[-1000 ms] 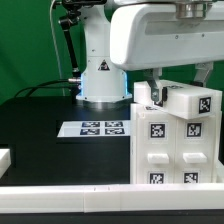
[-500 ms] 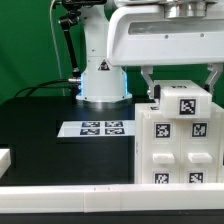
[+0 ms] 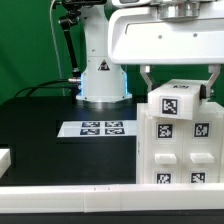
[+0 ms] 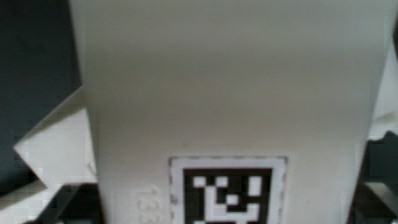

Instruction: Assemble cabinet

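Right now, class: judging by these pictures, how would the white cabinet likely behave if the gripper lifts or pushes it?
The cabinet looks like rigid moulded plastic, so probably stiff, not floppy. Its recessed, hollow-looking panels suggest it is light for its bulk. Standing tall, it may tip if pushed high up, and its smooth faces could slip between the gripper fingers.

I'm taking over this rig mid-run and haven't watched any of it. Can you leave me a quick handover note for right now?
Gripper: fingers straddle the small white tagged piece on top of the cabinet body; they clamp it.
Cabinet body: upright at the exterior view's right, tagged panels facing the camera.
Marker board: flat on the black table.
Done: the piece is at the top of the body.
Left: confirm seating, release, fit any remaining parts.
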`<state>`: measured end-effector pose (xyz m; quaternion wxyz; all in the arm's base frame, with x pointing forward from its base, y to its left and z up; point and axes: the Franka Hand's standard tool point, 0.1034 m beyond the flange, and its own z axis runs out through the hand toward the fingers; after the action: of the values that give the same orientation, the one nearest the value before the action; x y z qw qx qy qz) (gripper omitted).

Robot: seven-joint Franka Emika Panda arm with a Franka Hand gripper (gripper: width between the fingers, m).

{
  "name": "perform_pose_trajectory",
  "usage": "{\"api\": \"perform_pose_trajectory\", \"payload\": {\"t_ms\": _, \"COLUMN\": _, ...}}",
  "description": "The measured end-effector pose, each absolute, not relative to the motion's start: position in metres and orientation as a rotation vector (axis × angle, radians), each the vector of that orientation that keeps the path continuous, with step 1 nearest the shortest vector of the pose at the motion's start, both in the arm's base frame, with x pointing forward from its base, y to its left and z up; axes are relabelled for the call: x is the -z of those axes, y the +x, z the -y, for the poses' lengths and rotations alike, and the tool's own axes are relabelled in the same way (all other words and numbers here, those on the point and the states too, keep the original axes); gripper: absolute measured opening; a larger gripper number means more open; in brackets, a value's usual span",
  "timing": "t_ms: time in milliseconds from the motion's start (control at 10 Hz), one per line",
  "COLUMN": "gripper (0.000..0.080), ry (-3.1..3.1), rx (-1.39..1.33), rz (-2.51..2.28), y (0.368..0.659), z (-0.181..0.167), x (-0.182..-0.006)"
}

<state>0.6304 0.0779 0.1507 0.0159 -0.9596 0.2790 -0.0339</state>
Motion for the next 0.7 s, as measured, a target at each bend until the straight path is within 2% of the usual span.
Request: {"api": "perform_pose_trajectory", "payload": {"t_ms": 700, "gripper": 0.0563, "ry": -2.657, "rx": 0.078, "rz": -1.593, "y": 0.6291, "z": -0.0752, "x": -0.1509}}
